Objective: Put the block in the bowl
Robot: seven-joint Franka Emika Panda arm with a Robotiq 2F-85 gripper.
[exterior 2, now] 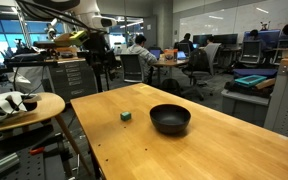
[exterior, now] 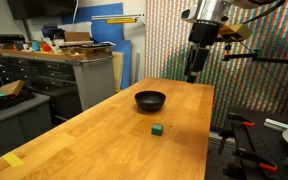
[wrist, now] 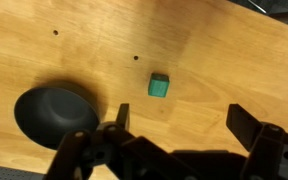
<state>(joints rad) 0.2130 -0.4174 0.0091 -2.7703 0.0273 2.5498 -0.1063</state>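
The small green block (exterior: pixel 157 129) sits on the wooden table, a little in front of the black bowl (exterior: pixel 150 99). Both show in both exterior views, the block (exterior 2: pixel 126 116) left of the bowl (exterior 2: pixel 170 119) in the second, and in the wrist view, the block (wrist: pixel 159 86) right of the bowl (wrist: pixel 54 113). My gripper (exterior: pixel 194 72) hangs high above the table, near both. In the wrist view its fingers (wrist: pixel 180 122) are spread wide with nothing between them. The gripper also shows above the table.
The wooden table (exterior: pixel 104 135) has a yellow tape mark (exterior: pixel 14 159) near one corner. Cabinets and a cluttered workbench (exterior: pixel 54 65) stand beside it. A small round side table (exterior 2: pixel 22 108) with objects and office desks (exterior 2: pixel 254 85) surround the table.
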